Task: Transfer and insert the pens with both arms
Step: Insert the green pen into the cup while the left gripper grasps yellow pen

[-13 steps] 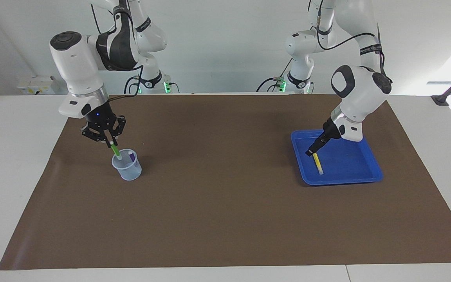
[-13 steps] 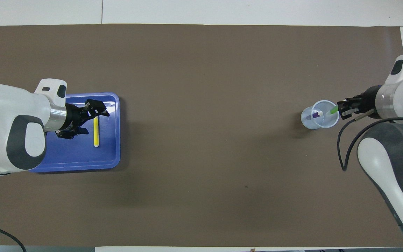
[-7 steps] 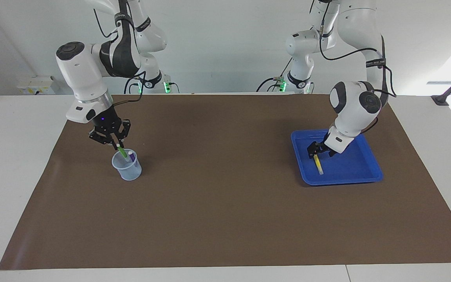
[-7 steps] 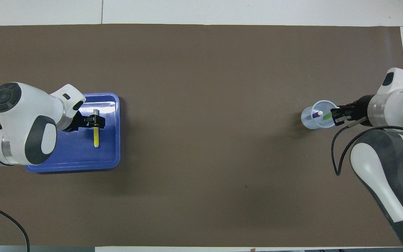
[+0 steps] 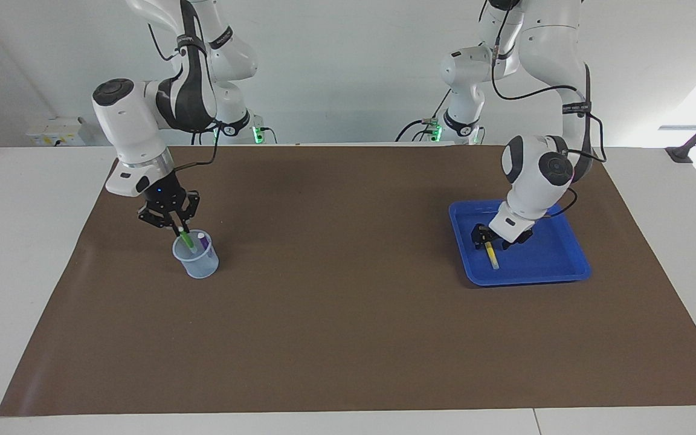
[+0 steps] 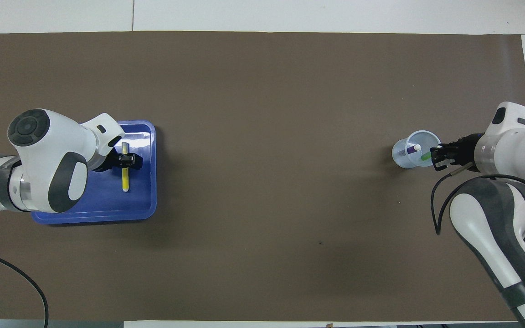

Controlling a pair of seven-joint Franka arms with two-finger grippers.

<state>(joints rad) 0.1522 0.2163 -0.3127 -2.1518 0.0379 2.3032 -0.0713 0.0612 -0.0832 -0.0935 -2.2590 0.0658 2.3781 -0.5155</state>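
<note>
A yellow pen (image 5: pixel 493 258) (image 6: pixel 126 180) lies flat in the blue tray (image 5: pixel 541 257) (image 6: pixel 94 206) toward the left arm's end of the table. My left gripper (image 5: pixel 487 241) (image 6: pixel 126 160) is low over the pen's middle, open, one jaw on each side of it. At the right arm's end stands a clear cup (image 5: pixel 198 263) (image 6: pixel 401 156) with a purple pen (image 5: pixel 202 240) (image 6: pixel 411 148) leaning inside. My right gripper (image 5: pixel 180 228) (image 6: pixel 434 155) is just above the cup's rim, shut on a green pen (image 5: pixel 188 240) (image 6: pixel 425 156) whose lower end is inside the cup.
A brown mat (image 5: pixel 348 314) covers most of the white table. A thin black angled stand (image 5: pixel 683 154) rises from the table's corner at the left arm's end. A socket box (image 5: pixel 55 132) sits against the wall at the right arm's end.
My left gripper swung down onto the yellow pen and its jaws have begun to narrow. My right gripper lowered the green pen deeper into the cup.
</note>
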